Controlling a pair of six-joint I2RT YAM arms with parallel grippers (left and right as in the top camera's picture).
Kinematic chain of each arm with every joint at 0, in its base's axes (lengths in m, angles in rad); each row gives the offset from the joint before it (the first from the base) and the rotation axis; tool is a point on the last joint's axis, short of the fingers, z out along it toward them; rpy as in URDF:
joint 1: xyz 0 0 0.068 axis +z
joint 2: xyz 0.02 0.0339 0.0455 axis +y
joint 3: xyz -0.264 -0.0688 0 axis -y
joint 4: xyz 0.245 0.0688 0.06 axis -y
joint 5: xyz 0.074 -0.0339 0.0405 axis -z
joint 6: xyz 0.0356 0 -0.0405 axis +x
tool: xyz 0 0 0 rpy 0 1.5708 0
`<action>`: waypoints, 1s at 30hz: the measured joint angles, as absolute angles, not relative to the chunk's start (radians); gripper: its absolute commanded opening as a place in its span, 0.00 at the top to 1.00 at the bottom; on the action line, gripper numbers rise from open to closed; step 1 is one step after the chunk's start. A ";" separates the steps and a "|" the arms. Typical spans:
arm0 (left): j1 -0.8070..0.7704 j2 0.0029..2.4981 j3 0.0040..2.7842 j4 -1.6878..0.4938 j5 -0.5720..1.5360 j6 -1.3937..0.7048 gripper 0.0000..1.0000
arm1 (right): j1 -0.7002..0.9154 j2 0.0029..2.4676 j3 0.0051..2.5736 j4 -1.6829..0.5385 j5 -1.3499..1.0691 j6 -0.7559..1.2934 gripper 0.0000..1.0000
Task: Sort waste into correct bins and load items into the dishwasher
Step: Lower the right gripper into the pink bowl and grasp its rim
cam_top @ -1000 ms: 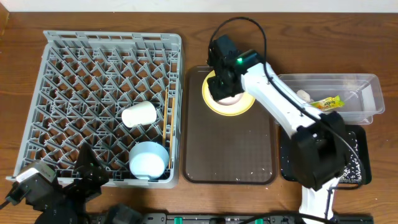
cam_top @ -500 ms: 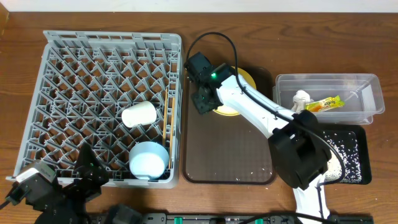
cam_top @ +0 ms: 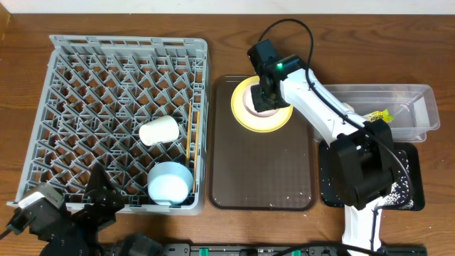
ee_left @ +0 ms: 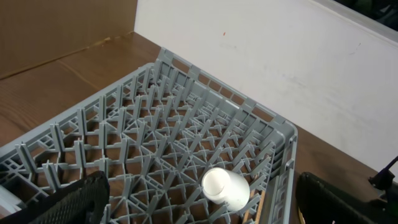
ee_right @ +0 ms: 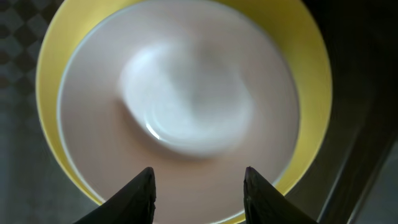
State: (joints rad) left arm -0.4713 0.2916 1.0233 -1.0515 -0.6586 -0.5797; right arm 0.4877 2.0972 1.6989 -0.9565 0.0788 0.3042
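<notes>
The right gripper hangs with its two fingers partly spread and nothing between them. It is right above the pinkish-white small round bowl, which is blurred in the wrist view. That bowl sits in the middle of the round yellow plate, and the plate rests at the far end of the large brown rectangular serving tray.

The left gripper is spread wide and empty at the near left corner of the scene. It sits just over the near edge of the large square grey plastic dish rack.

In the rack, the cream cup lies on its side right of centre. The light blue bowl stands in the near right corner. The thin wooden chopsticks lie along the rack's right wall.

Right of the tray, the clear plastic rectangular tub holds the small yellow-green-orange snack wrapper. Nearer than it, the shallow black rectangular tub holds scattered whitish crumbs and is partly covered by the right arm.
</notes>
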 measured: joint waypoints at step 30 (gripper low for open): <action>-0.471 0.292 1.023 -1.052 -0.659 -0.580 0.04 | 0.711 2.096 1.489 -0.714 0.242 0.270 0.60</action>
State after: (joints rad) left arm -0.4713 0.2916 1.0233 -1.0515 -0.6586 -0.5797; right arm 0.7109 2.0956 1.4887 -0.7139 0.2417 0.2695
